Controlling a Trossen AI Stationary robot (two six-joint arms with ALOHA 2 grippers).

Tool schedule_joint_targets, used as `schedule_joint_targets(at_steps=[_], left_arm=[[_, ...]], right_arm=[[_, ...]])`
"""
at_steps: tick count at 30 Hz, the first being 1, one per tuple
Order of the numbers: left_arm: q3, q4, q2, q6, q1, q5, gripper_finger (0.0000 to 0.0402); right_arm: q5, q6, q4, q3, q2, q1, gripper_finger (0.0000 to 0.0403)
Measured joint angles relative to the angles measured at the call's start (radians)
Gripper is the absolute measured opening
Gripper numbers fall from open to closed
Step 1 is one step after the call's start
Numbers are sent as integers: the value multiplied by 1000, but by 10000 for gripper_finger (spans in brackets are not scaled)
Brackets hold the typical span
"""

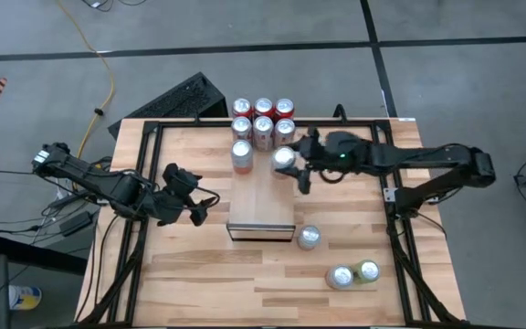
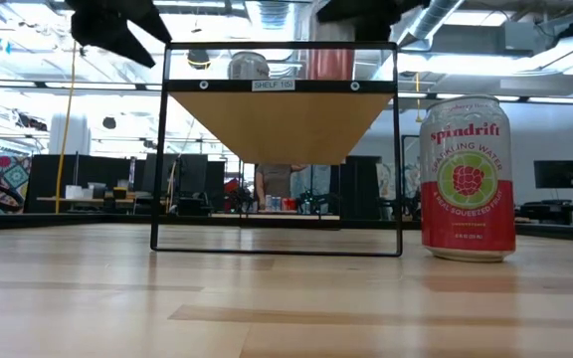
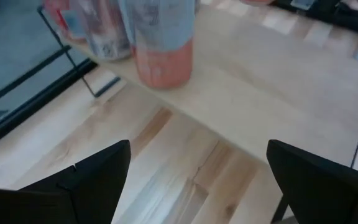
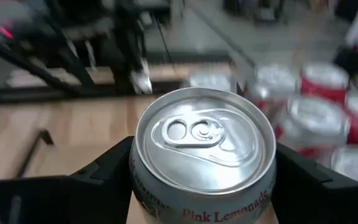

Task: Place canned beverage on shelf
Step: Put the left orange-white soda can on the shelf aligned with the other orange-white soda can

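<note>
High view – right hand (image 1: 289,170) gripping can (image 1: 284,158), over shelf (image 1: 261,206)

black box (image 1: 183,99): floor, beyond table's far-left corner | yellow cable (image 1: 99,68): floor, far left | black-framed wooden tabletop (image 1: 190,283)

I work in a robotics lab, a big open hall. Around me I see grey concrete floor (image 1: 446,82), a yellow cable (image 1: 96,57), ceiling pipes (image 2: 436,20), and desks with monitors (image 2: 555,175) behind my table (image 1: 190,274).
</note>
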Motion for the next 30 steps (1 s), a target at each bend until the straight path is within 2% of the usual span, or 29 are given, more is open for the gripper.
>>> schedule_joint_targets(at_steps=[3,8,18,30], left_arm=[[0,31,0,15,6,-11,363],[0,46,0,-27,15,-17,363],[0,47,0,-61,15,-45,363],[0,46,0,-85,15,-71,363]], right_arm=[[-80,-33,80,-53,-54,-32,282],[-223,-44,80,-97,-62,-85,282],[-292,-113,192,-97,32,-147,282],[-310,-96,198,-96,89,-179,282]])
